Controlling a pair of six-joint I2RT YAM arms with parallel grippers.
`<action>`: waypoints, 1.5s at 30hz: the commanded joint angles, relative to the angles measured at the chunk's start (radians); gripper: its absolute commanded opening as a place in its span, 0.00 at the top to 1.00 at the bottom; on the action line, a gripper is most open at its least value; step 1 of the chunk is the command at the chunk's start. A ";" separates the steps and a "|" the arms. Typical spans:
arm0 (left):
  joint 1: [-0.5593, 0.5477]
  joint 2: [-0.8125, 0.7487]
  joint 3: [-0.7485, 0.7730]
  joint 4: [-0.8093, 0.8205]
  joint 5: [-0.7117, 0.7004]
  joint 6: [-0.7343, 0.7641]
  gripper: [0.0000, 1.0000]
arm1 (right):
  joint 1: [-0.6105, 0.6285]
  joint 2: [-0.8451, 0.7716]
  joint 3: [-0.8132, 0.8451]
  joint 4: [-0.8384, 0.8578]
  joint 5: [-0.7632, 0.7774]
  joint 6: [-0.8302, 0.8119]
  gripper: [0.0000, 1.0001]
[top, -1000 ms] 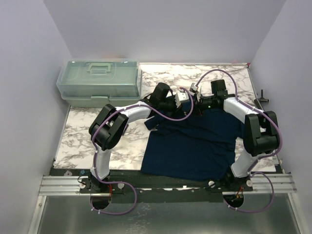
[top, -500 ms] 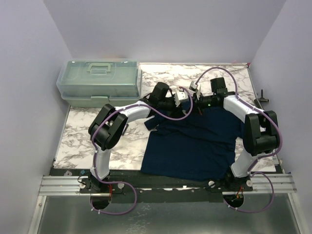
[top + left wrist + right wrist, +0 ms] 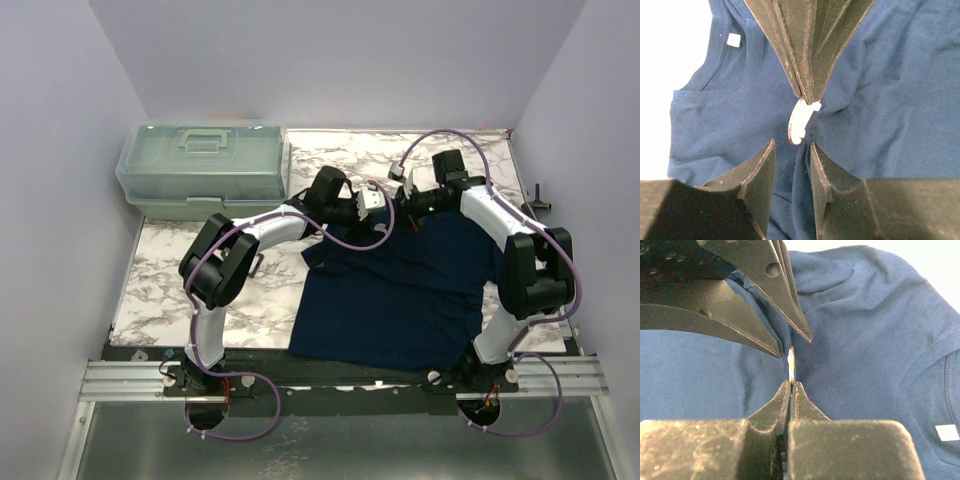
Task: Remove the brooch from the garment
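Observation:
The garment (image 3: 400, 300) is a dark navy T-shirt lying on the marble table (image 3: 170, 290). Both grippers meet over its upper part. My right gripper (image 3: 791, 384) is shut on the brooch (image 3: 791, 362), a small pale disc seen edge-on and held above the fabric. In the left wrist view the brooch (image 3: 799, 122) hangs just below the right gripper (image 3: 807, 95). My left gripper (image 3: 792, 142) has its jaws narrowly apart around the free end of the brooch. The white neck tag (image 3: 733, 40) lies at the collar. In the top view the brooch shows as a small pale spot where the grippers meet.
A translucent green toolbox (image 3: 205, 170) stands at the back left of the table. Lilac walls close in the sides and back. A small black clamp (image 3: 540, 200) sits at the right edge. The shirt's tag also shows in the right wrist view (image 3: 946, 432).
The right wrist has risen a little. The left gripper has shifted slightly with it. The shirt's upper edge is drawn up toward them.

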 commanded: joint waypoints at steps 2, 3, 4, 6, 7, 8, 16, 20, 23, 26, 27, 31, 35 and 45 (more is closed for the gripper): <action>-0.011 -0.031 0.049 -0.027 0.009 0.058 0.64 | -0.003 0.031 0.047 -0.107 0.022 -0.045 0.99; -0.012 -0.031 0.051 -0.028 0.013 0.061 0.64 | -0.003 0.033 0.050 -0.114 0.022 -0.050 0.99; -0.014 -0.032 0.053 -0.027 0.015 0.062 0.64 | -0.004 0.033 0.050 -0.116 0.022 -0.055 0.99; -0.019 -0.033 0.057 -0.028 0.019 0.068 0.65 | -0.003 0.032 0.048 -0.116 0.021 -0.056 0.99; -0.023 -0.035 0.057 -0.029 0.023 0.071 0.66 | -0.003 0.031 0.047 -0.115 0.020 -0.058 0.99; -0.026 -0.035 0.059 -0.029 0.025 0.075 0.68 | -0.003 0.029 0.047 -0.114 0.019 -0.059 0.99; -0.041 -0.029 0.057 -0.038 0.034 0.084 0.75 | -0.003 0.027 0.051 -0.117 0.007 -0.061 0.99; -0.045 -0.028 0.062 -0.039 0.039 0.084 0.83 | -0.003 0.031 0.054 -0.127 0.001 -0.068 0.99; -0.047 -0.022 0.072 -0.039 0.040 0.072 0.91 | -0.003 0.027 0.053 -0.129 -0.018 -0.079 0.99; -0.047 -0.015 0.080 -0.041 0.038 0.047 1.00 | -0.003 0.025 0.051 -0.125 -0.043 -0.080 0.99; -0.048 -0.015 0.080 -0.041 0.034 0.045 1.00 | -0.003 0.027 0.049 -0.126 -0.051 -0.081 0.99; -0.050 -0.018 0.077 -0.042 0.030 0.044 0.82 | -0.003 0.039 0.056 -0.132 -0.050 -0.089 0.99; -0.052 -0.015 0.080 -0.042 0.035 0.047 0.78 | -0.003 0.041 0.060 -0.138 -0.047 -0.103 1.00; -0.054 -0.015 0.085 -0.048 0.056 0.039 1.00 | -0.006 0.038 0.050 -0.119 -0.064 -0.060 0.80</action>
